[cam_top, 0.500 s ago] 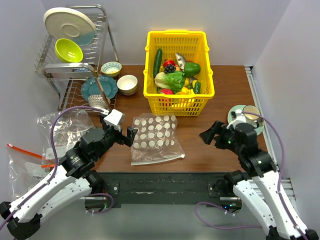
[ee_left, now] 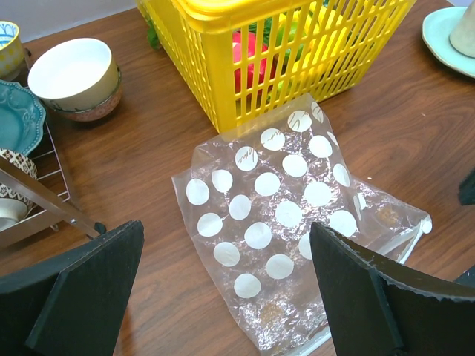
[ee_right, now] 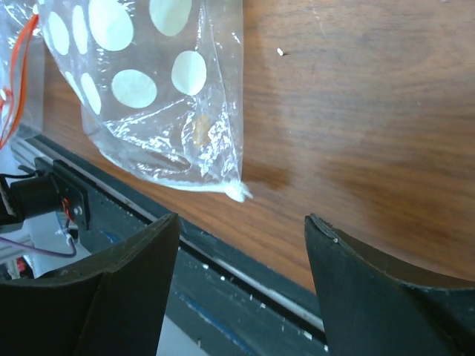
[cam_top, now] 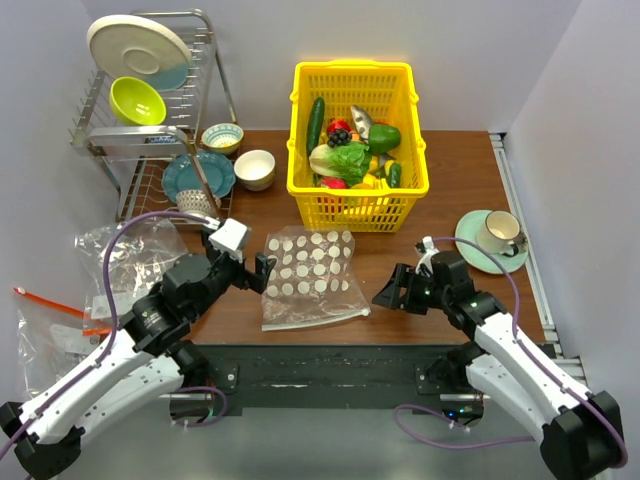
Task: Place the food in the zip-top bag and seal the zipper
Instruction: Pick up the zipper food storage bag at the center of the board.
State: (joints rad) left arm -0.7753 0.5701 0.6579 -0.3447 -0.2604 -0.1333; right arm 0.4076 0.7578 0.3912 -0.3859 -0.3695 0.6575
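Clear zip-top bag (cam_top: pixel 308 278) lies between both open jaws, touching neither

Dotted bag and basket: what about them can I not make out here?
Dotted bag: open or sealed unclear; its clear edges are too fine in every view.
Part of its near edge, left wrist view: hidden behind the left tool's finger.
Food low in the yellow basket: covered by upper pieces and the wall.

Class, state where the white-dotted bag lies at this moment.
In the top view, the dotted zip-top bag lies flat just in front of the yellow basket, between the left gripper and right gripper.
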